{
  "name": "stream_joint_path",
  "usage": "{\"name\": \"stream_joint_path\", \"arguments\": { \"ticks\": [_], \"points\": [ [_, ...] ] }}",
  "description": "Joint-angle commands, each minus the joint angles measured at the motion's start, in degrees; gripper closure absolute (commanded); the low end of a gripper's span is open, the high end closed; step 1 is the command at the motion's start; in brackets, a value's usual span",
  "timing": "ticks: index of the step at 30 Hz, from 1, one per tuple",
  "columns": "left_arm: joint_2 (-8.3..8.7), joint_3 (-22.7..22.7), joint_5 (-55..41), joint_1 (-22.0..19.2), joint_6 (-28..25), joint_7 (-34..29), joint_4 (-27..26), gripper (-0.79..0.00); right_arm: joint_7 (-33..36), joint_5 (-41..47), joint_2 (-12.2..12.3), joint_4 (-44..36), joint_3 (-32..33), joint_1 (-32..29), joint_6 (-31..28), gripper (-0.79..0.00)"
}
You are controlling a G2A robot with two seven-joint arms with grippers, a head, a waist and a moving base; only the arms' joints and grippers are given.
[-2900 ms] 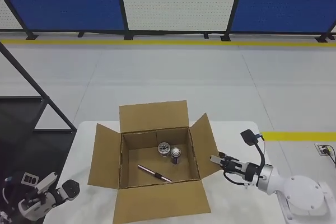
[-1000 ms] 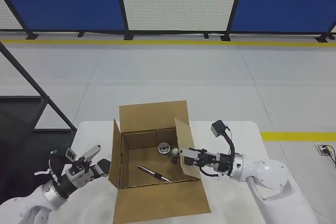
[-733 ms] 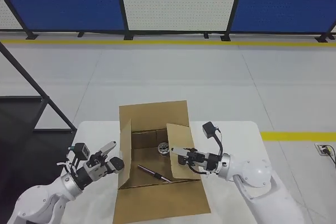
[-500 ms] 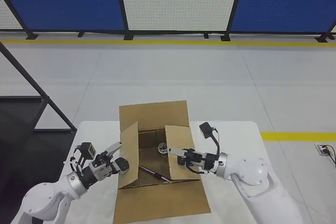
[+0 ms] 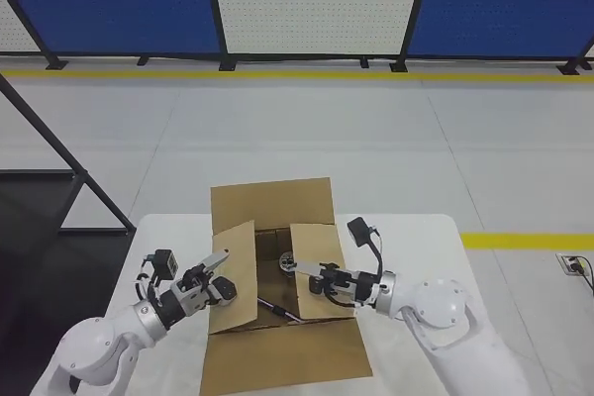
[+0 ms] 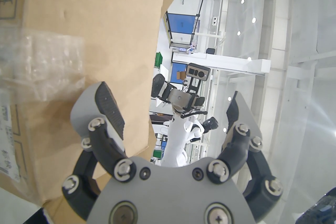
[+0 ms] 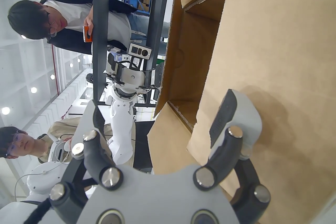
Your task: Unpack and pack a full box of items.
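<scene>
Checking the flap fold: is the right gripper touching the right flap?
Touching. Right wrist view: one finger of the open right gripper lies flat against the outer face of the right flap, no gap.

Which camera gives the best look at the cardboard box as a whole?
The top view: the cardboard box sits whole in frame, both side flaps tipped inward, front and rear flaps open. The left wrist view gives one side flap's outer face close up; the right wrist view, the other flap and part of the interior.
</scene>
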Motion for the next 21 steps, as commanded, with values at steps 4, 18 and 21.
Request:
{"name": "stream_joint_path", "arguments": {
  "ticks": [4,18,21],
  "points": [
    [-0.39,3.36,1.78,-2.83,1.51,1.75,2.08,-0.785,-0.06,-0.55,-0.14,1.24,-0.87,0.72,0.21,-0.785],
    [-0.91,6.55,3.13,-5.49,2.79,3.3,5.06,-0.785,0.22,-2.51,-0.93,4.71,-4.53,3.82,1.98,-0.785],
    [-0.96,6.95,3.42,-5.52,3.3,3.47,5.32,-0.785,-0.37,-3.48,-1.05,5.05,-5.07,4.2,2.54,-0.785]
  ]
}}
